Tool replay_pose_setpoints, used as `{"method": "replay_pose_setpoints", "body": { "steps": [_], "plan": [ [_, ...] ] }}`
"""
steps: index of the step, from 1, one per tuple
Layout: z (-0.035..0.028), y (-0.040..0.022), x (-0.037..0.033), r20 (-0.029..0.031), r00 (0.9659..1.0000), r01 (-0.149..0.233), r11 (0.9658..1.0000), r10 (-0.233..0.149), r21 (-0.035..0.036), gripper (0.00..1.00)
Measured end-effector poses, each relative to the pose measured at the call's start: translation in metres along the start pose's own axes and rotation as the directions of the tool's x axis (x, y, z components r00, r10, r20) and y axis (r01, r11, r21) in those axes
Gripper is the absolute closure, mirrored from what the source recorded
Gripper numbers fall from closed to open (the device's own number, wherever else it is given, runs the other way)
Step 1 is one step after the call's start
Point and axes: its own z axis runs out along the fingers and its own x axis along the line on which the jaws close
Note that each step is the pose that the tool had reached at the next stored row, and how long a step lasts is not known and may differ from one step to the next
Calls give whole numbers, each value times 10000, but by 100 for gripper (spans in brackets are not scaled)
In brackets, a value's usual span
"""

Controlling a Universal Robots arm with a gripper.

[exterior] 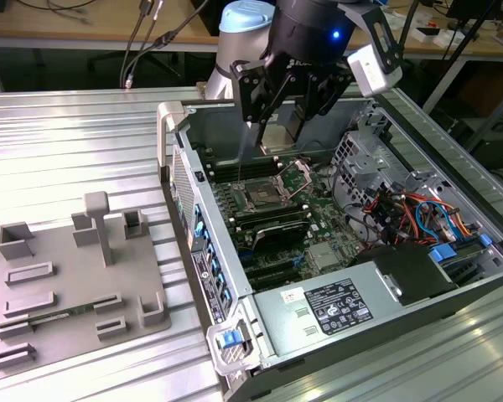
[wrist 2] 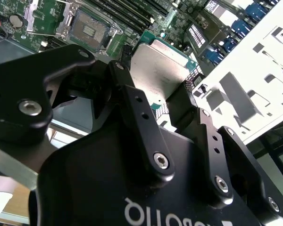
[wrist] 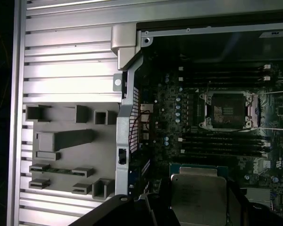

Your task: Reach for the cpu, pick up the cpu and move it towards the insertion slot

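My gripper (exterior: 289, 113) hangs over the far end of the open computer case, shut on the cpu (exterior: 282, 127), a thin square chip with a silvery top. Both wrist views show the cpu (wrist 2: 158, 68) (wrist: 198, 195) clamped by its edges between the two black fingers (wrist 2: 132, 101), lifted above the motherboard. The insertion slot (exterior: 263, 198), a square socket with a shiny metal frame, a dark centre and its hinged plate raised, lies on the board below and farther from the camera than the gripper. The slot (wrist 2: 87, 29) (wrist: 225, 110) stands apart from the chip in both wrist views.
Long black memory slots (exterior: 272, 219) flank the socket. A drive cage (exterior: 377, 159) and coloured cables (exterior: 411, 213) fill the case at the exterior view's right. The grey plastic tray (exterior: 59, 289) with raised blocks lies on the ribbed metal table (exterior: 67, 142) at the left.
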Motion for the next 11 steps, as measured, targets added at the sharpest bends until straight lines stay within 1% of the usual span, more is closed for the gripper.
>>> {"method": "replay_pose_setpoints", "body": {
  "steps": [6, 11],
  "plan": [
    [10, 13, -57, 0, 10000, 1, 10000, -1, 4, 45],
    [11, 13, -61, -1, 10000, 1, 10000, -1, 8, 45]
  ]
}}
